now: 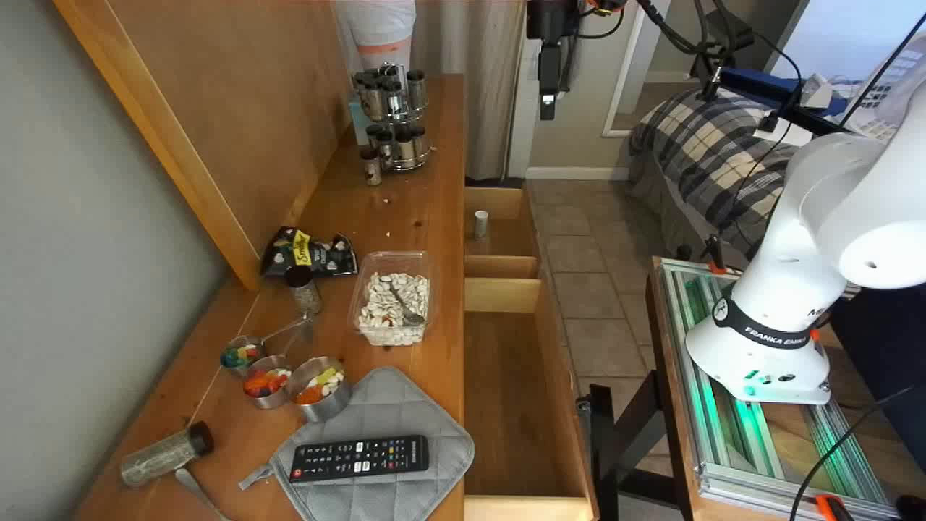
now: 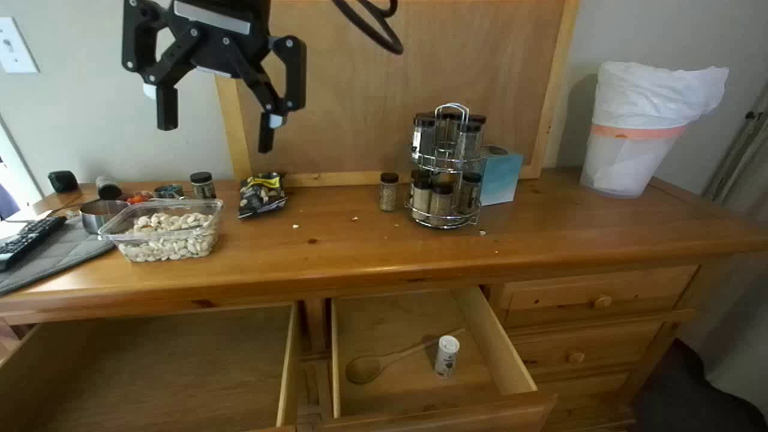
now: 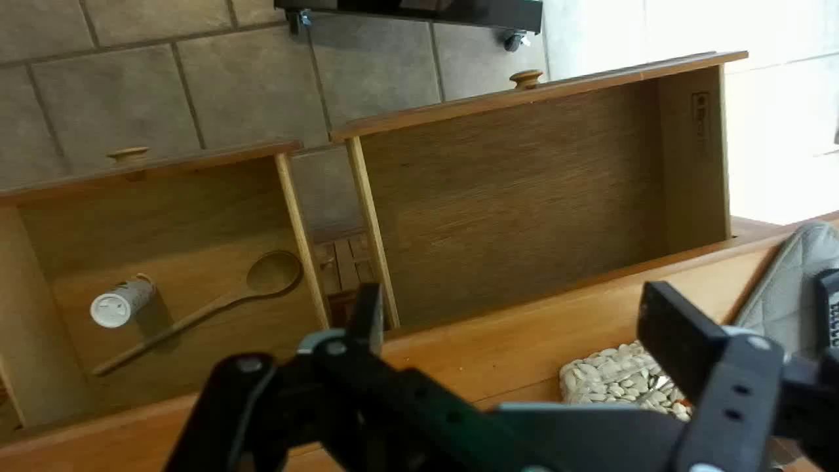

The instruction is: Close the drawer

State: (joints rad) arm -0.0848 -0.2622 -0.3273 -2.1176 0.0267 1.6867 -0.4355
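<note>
Two light-wood drawers with pale rims stand pulled out of the dresser. The smaller drawer (image 1: pixel 500 268) (image 2: pixel 499 348) (image 3: pixel 298 233) holds a wooden spoon (image 2: pixel 365 369) (image 3: pixel 274 273) and a white shaker (image 1: pixel 481 223) (image 2: pixel 446 355) (image 3: pixel 122 303). The larger drawer (image 1: pixel 499 295) (image 2: pixel 290 366) (image 3: pixel 371 229) beside it is deeper, with a bare brown floor. In the wrist view both drawers show round knobs on their fronts. My gripper (image 1: pixel 548 108) (image 2: pixel 217 133) (image 3: pixel 514 305) is open and empty, high above the dresser and apart from both drawers.
On the dresser top (image 2: pixel 336 240) stand a clear box of seeds (image 1: pixel 393 298), a spice rack (image 2: pixel 445 174), a black bag (image 1: pixel 307 252), metal cups (image 1: pixel 318 387), spice jars (image 2: pixel 389 191) and a remote (image 1: pixel 359 458) on a grey pad (image 1: pixel 391 405). Shut drawers (image 2: pixel 594 297) show at the right.
</note>
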